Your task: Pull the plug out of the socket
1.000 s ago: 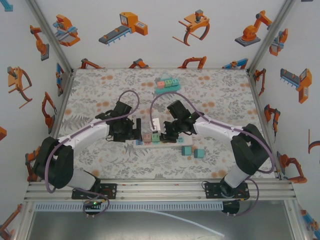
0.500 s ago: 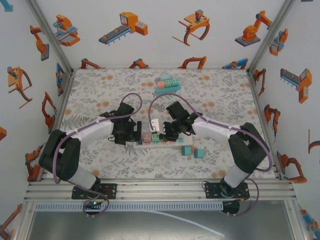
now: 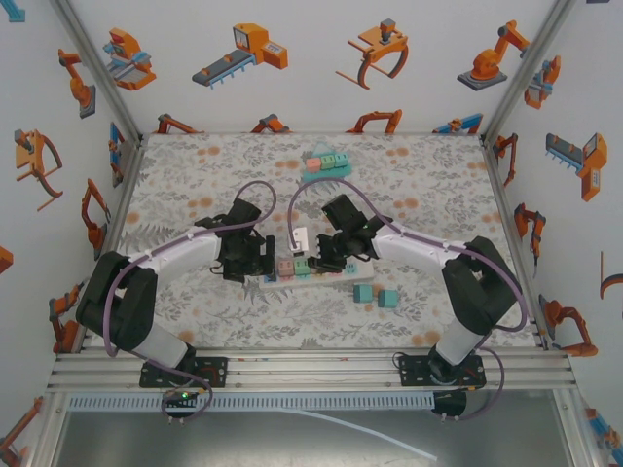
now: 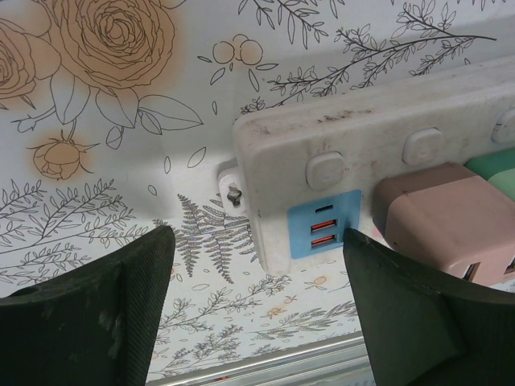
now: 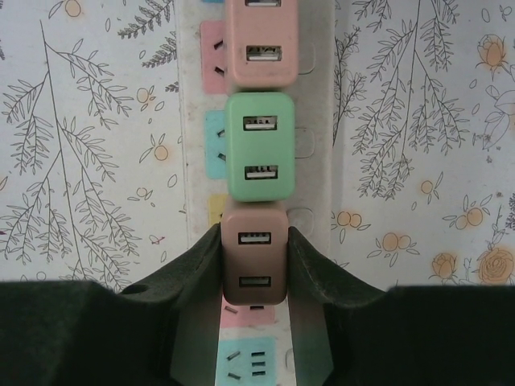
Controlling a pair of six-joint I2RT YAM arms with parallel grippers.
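The right claw (image 5: 253, 269) is clamped on the brown plug (image 5: 254, 241), which sits in the strip (image 5: 315, 161) just below the green plug (image 5: 257, 149). The plug looks seated, so the grasp is done and the pull is left. The left claw (image 4: 257, 249) stands apart, straddling the strip's end on the tabletop (image 4: 96, 96), not yet pinning it. No readable writing shows.

Bright, even light; soft shadows; all views sharp.

floral tabletop (image 3: 438, 185), two teal cubes (image 3: 363, 293), far block cluster (image 3: 326, 162)
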